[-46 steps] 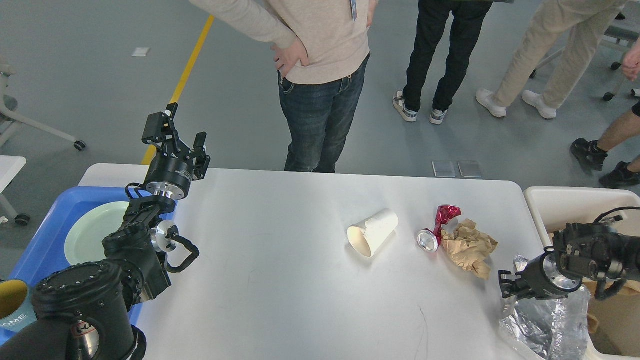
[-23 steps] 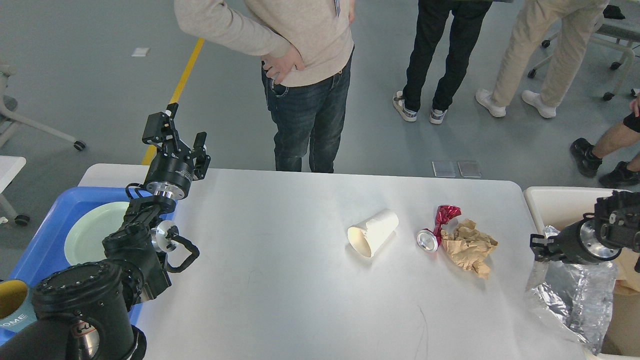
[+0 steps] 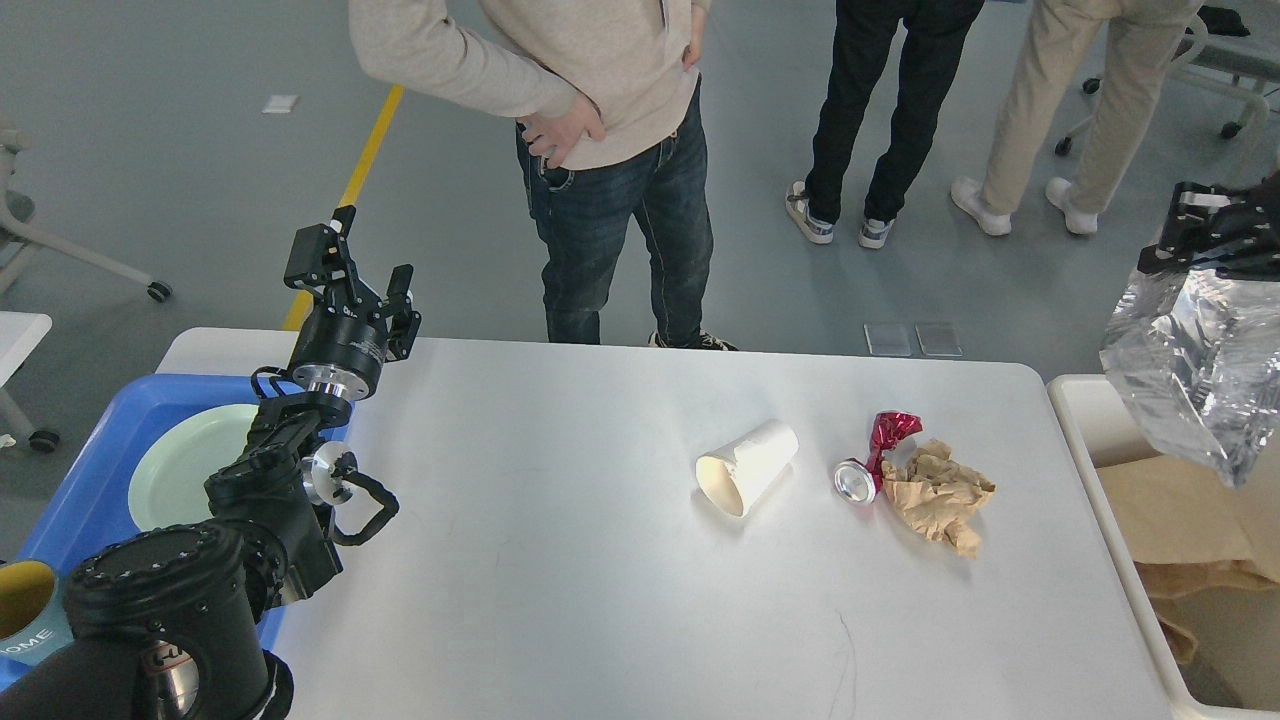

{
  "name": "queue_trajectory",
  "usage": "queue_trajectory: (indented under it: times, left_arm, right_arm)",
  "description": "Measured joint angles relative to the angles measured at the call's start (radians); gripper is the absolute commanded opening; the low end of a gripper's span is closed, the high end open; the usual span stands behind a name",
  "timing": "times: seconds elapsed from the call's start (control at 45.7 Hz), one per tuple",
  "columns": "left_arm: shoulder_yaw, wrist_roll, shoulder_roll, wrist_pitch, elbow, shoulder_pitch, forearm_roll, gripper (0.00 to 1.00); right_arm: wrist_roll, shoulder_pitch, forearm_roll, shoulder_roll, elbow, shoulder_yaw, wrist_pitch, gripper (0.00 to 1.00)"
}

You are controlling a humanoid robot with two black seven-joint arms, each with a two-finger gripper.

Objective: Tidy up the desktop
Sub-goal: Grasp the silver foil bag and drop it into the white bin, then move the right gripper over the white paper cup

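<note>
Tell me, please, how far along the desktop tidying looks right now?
Partly done. A plate already lies in the blue tray. In hand: the right gripper holds a crinkled silver bag above the off-white bin. Left on the desktop: a paper cup, a crushed red can and crumpled brown paper. The left gripper is open.

Matte white desktop (image 3: pixel 560 560), crinkled glossy foil bag (image 3: pixel 1195 365).

Just one view, from the head, looking forward and down over the desktop (image 3: pixel 600 560). Close enough to fill most of the frame, floor and standing legs beyond.
</note>
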Motion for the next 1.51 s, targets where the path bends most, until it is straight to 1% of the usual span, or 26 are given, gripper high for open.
queue_trajectory:
  times: [0.131, 0.197, 0.241, 0.328, 0.416, 0.525, 0.547, 0.569, 0.635, 0.657, 0.678, 0.766, 0.832, 0.897, 0.985, 1.072, 1.16, 1.247, 1.313, 1.401, 1.51]
  left_arm:
    - [0.000, 0.000, 0.000, 0.000, 0.000, 0.000, 0.000, 0.97]
    - [0.000, 0.000, 0.000, 0.000, 0.000, 0.000, 0.000, 0.96]
    - [0.000, 0.000, 0.000, 0.000, 0.000, 0.000, 0.000, 0.96]
    - [0.000, 0.000, 0.000, 0.000, 0.000, 0.000, 0.000, 0.97]
    - [0.000, 0.000, 0.000, 0.000, 0.000, 0.000, 0.000, 0.97]
    - [0.000, 0.000, -0.001, 0.000, 0.000, 0.000, 0.000, 0.97]
    - [0.000, 0.000, -0.001, 0.000, 0.000, 0.000, 0.000, 0.97]
    - [0.000, 0.000, -0.001, 0.000, 0.000, 0.000, 0.000, 0.97]
    - [0.000, 0.000, -0.001, 0.000, 0.000, 0.000, 0.000, 0.97]
    - [0.000, 0.000, -0.001, 0.000, 0.000, 0.000, 0.000, 0.97]
    - [0.000, 0.000, -0.001, 0.000, 0.000, 0.000, 0.000, 0.97]
    - [0.000, 0.000, -0.001, 0.000, 0.000, 0.000, 0.000, 0.96]
    - [0.000, 0.000, -0.001, 0.000, 0.000, 0.000, 0.000, 0.97]
    - [0.000, 0.000, -0.001, 0.000, 0.000, 0.000, 0.000, 0.96]
    - [0.000, 0.000, -0.001, 0.000, 0.000, 0.000, 0.000, 0.97]
    - [0.000, 0.000, -0.001, 0.000, 0.000, 0.000, 0.000, 0.96]
    - [0.000, 0.000, -0.001, 0.000, 0.000, 0.000, 0.000, 0.97]
    - [0.000, 0.000, -0.001, 0.000, 0.000, 0.000, 0.000, 0.96]
    - [0.000, 0.000, -0.001, 0.000, 0.000, 0.000, 0.000, 0.97]
    - [0.000, 0.000, 0.000, 0.000, 0.000, 0.000, 0.000, 0.96]
    - [0.000, 0.000, 0.000, 0.000, 0.000, 0.000, 0.000, 0.96]
  right_arm:
    - [-0.002, 0.056, 0.001, -0.005, -0.002, 0.005, 0.006, 0.00]
    - [-0.003, 0.039, 0.001, -0.006, -0.021, 0.005, -0.024, 0.00]
    - [-0.003, -0.001, 0.001, -0.005, -0.045, 0.006, -0.065, 0.00]
    - [-0.003, -0.133, 0.009, 0.003, -0.107, 0.008, -0.192, 0.00]
    - [-0.003, -0.293, 0.013, 0.008, -0.151, 0.013, -0.370, 0.00]
    - [-0.003, -0.471, 0.019, 0.015, -0.168, 0.037, -0.594, 0.00]
    - [-0.003, -0.504, 0.021, 0.018, -0.170, 0.046, -0.630, 0.05]
    - [-0.002, -0.547, 0.026, 0.023, -0.173, 0.059, -0.671, 0.20]
    - [-0.002, -0.656, 0.044, 0.043, -0.193, 0.101, -0.754, 0.72]
    - [-0.002, -0.701, 0.053, 0.055, -0.209, 0.119, -0.781, 0.88]
    - [-0.001, -0.738, 0.061, 0.067, -0.227, 0.133, -0.799, 0.99]
    - [-0.001, -0.896, 0.082, 0.141, -0.355, 0.187, -0.846, 1.00]
    - [-0.001, -0.981, 0.087, 0.198, -0.459, 0.215, -0.856, 1.00]
    - [0.000, -1.043, 0.090, 0.236, -0.531, 0.237, -0.858, 1.00]
    - [-0.001, -1.082, 0.093, 0.255, -0.566, 0.258, -0.859, 1.00]
    - [0.000, -1.083, 0.094, 0.260, -0.569, 0.264, -0.852, 1.00]
    - [0.000, -1.040, 0.095, 0.266, -0.542, 0.261, -0.838, 1.00]
    - [0.000, -0.939, 0.095, 0.262, -0.461, 0.244, -0.811, 1.00]
    - [0.000, -0.840, 0.094, 0.247, -0.360, 0.221, -0.774, 1.00]
    - [-0.002, -0.706, 0.094, 0.238, -0.262, 0.170, -0.741, 1.00]
    - [-0.006, -0.554, 0.098, 0.287, -0.182, 0.095, -0.722, 1.00]
